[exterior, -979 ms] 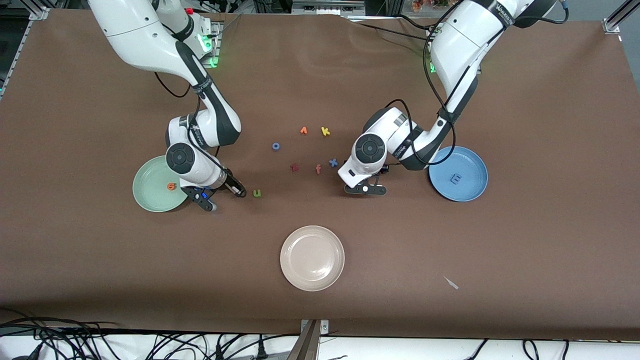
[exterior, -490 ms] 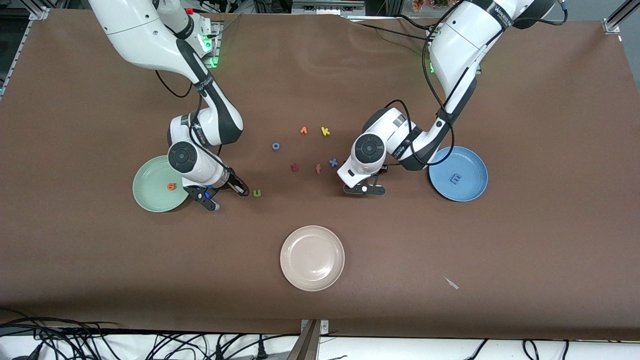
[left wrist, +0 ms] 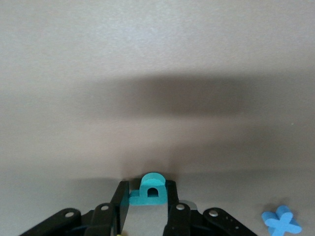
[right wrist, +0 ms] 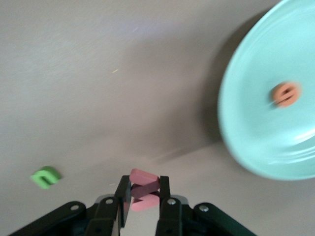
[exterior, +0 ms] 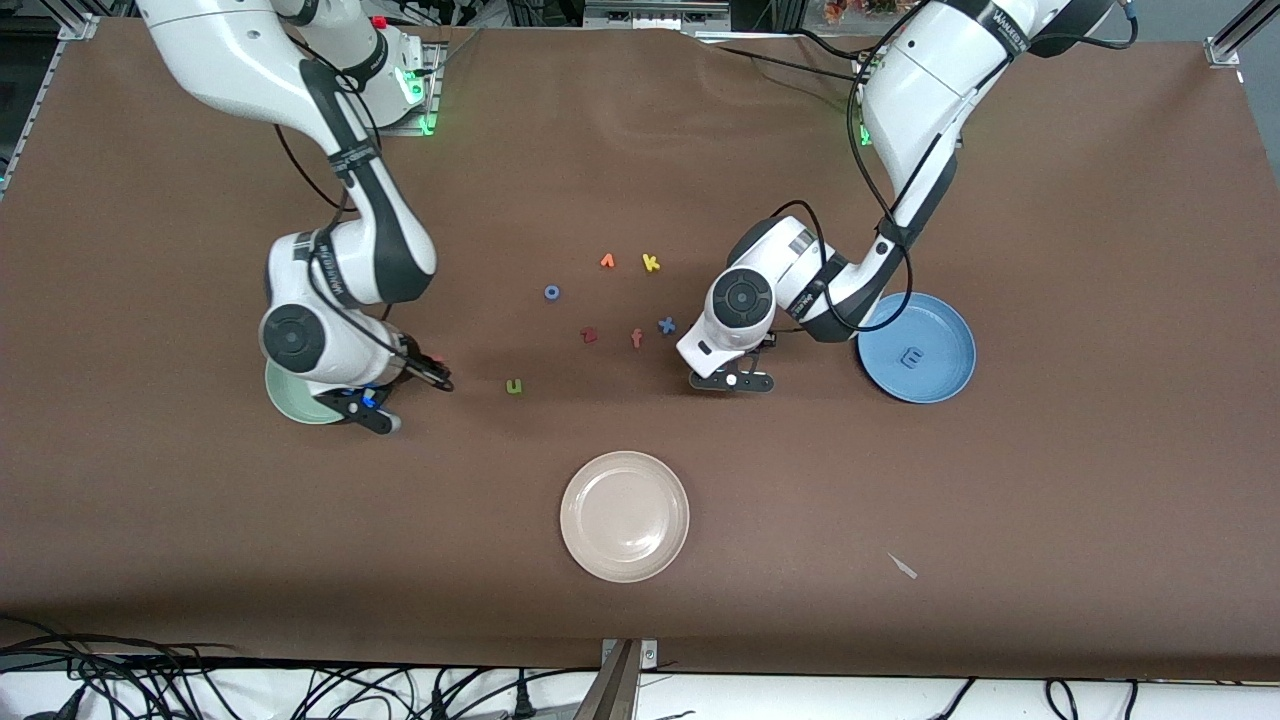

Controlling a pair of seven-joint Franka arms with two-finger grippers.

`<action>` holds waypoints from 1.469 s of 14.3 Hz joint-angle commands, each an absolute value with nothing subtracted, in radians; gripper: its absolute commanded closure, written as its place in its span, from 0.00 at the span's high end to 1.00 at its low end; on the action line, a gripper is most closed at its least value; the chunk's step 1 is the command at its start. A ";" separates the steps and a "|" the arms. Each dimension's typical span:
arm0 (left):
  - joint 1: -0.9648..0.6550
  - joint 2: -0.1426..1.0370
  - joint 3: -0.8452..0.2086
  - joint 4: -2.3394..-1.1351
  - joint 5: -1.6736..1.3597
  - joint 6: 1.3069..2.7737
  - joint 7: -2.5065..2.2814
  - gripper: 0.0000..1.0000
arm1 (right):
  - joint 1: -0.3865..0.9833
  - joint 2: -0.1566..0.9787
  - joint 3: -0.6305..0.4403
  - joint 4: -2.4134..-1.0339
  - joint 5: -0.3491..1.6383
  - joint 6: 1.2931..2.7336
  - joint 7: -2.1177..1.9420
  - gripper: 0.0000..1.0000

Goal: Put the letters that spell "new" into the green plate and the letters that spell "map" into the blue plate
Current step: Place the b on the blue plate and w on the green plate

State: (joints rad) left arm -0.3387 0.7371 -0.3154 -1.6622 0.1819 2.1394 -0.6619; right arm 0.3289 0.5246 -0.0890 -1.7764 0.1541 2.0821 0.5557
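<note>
My right gripper (exterior: 440, 378) hangs well above the table beside the green plate (exterior: 300, 410), shut on the salmon-pink "w" (right wrist: 144, 194). The right arm covers most of that plate in the front view. In the right wrist view the green plate (right wrist: 266, 123) holds the orange "e" (right wrist: 286, 93). The green "n" (exterior: 514, 385) lies on the cloth. My left gripper (exterior: 732, 381) is down at the table with its fingers (left wrist: 171, 196) pressed on both sides of the teal "p" (left wrist: 150, 191). The blue plate (exterior: 950, 375) holds the blue "m" (exterior: 911, 357).
A cream plate (exterior: 624, 516) sits nearest the front camera. Loose letters lie mid-table: blue "o" (exterior: 551, 292), orange arrow-like letter (exterior: 607, 261), yellow "k" (exterior: 651, 263), red letter (exterior: 589, 335), salmon "f" (exterior: 637, 338), blue "x" (exterior: 666, 325). A small pale scrap (exterior: 903, 566) lies toward the left arm's end.
The right arm has carried the pink "w" away from the green "n" toward the green plate, now covering most of it. The left gripper's fingers have closed in on the teal "p".
</note>
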 commanded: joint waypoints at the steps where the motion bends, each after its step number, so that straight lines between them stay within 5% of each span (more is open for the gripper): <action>1: -0.307 0.649 -0.313 -1.660 0.210 2.007 -0.650 0.13 | 0.328 0.494 -0.144 -1.796 0.153 2.033 0.410 0.00; 8: -0.060 0.500 -0.318 -1.689 0.210 1.738 -0.292 0.19 | 0.324 0.558 -0.270 -1.793 0.152 2.045 0.158 0.00; 9: -0.007 0.486 -0.319 -1.713 0.210 1.736 -0.216 0.19 | 0.316 0.569 -0.273 -1.793 0.152 2.043 0.146 0.08; 10: 0.039 0.471 -0.324 -1.750 0.209 1.740 -0.168 0.20 | 0.314 0.581 -0.273 -1.793 0.153 2.042 0.150 0.67; 11: 0.063 0.451 -0.325 -1.794 0.209 1.749 -0.157 0.21 | 0.314 0.581 -0.273 -1.793 0.155 2.037 0.155 1.00; 15: 0.136 0.437 -0.322 -1.943 0.212 1.929 -0.137 0.23 | 0.336 0.563 -0.265 -1.783 0.160 2.022 0.190 1.00; 16: 0.146 0.446 -0.321 -1.954 0.212 1.960 -0.120 0.30 | 0.345 0.554 -0.264 -1.782 0.163 2.022 0.218 1.00; 18: 0.166 0.462 -0.322 -1.951 0.210 1.965 -0.114 1.00 | 0.395 0.552 -0.264 -1.773 0.169 2.022 0.294 1.00; 21: 0.160 0.410 -0.331 -1.938 0.195 1.898 -0.071 1.00 | 0.474 0.554 -0.262 -1.760 0.201 2.037 0.408 1.00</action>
State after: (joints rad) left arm 0.1556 0.4767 -0.3103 -1.9342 0.1865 1.9489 -0.1053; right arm 0.4239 0.5625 -0.2571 -1.7679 0.1648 2.0406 0.3445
